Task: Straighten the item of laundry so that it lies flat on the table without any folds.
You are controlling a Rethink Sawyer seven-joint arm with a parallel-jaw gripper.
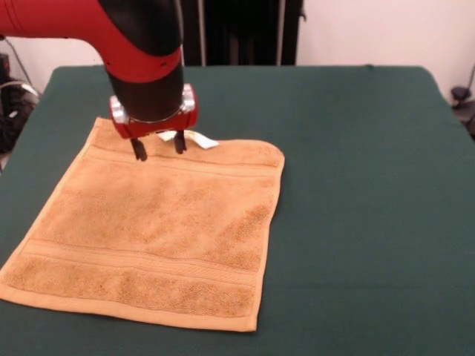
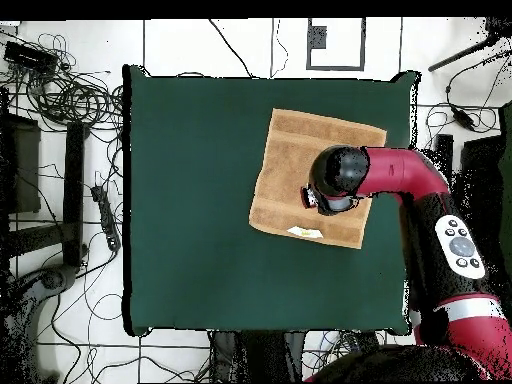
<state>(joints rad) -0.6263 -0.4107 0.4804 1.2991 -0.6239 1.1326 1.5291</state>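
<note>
1. Lying spread open on the green table (image 1: 356, 148), the orange-tan towel (image 1: 156, 237) sits toward the left of the front view; no large folds show.
2. Woven band stripes run near both ends. The white tag (image 1: 200, 140) lies on the far hem.
3. Tool (image 1: 159, 147) hangs over the far band beside the tag, its two dark fingers (image 1: 139, 150) apart, gripping nothing.
4. Fingertips seem just above or barely touching the terry; contact unclear.
5. Overhead view: the arm (image 2: 400, 175) covers part of the towel (image 2: 295, 150), and the tool itself is barely seen.
</note>
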